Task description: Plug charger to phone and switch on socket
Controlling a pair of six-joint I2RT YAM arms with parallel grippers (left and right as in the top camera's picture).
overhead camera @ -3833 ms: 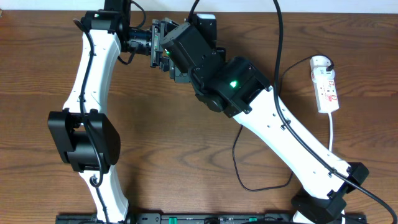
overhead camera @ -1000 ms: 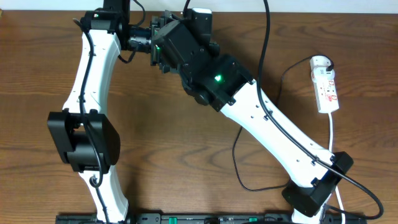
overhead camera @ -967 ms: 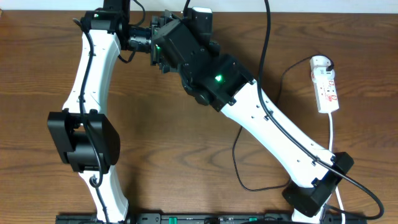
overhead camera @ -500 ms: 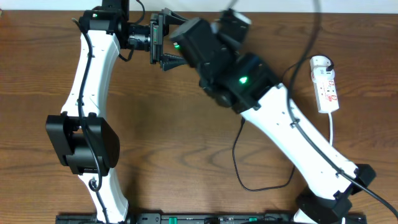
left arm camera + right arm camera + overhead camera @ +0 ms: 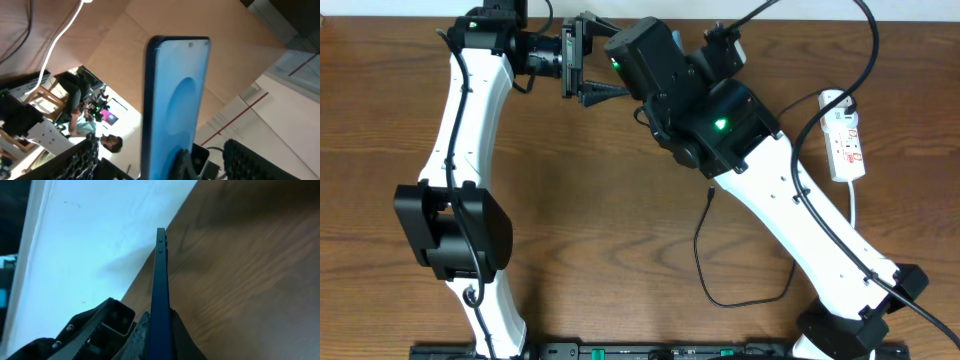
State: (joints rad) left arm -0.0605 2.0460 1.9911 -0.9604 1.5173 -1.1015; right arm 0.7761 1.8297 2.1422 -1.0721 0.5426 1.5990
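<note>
The phone, its blue screen lit, stands upright between my left gripper's open fingers, with a gap on each side. My right gripper is shut on the phone, which shows edge-on in the right wrist view. In the overhead view my left gripper points right at the table's far edge, facing the right wrist; the phone is hidden there. The charger lies as a thin black cable looping on the wood under the right arm. The socket lies at the far right.
The socket's thick white cord runs toward the front right, past the right arm's base. The left arm's base stands at the front left. A white wall borders the table's far edge.
My right arm has swung to the right with the phone, uncovering the left gripper's fingers in the overhead view. The left arm has stayed in place.
</note>
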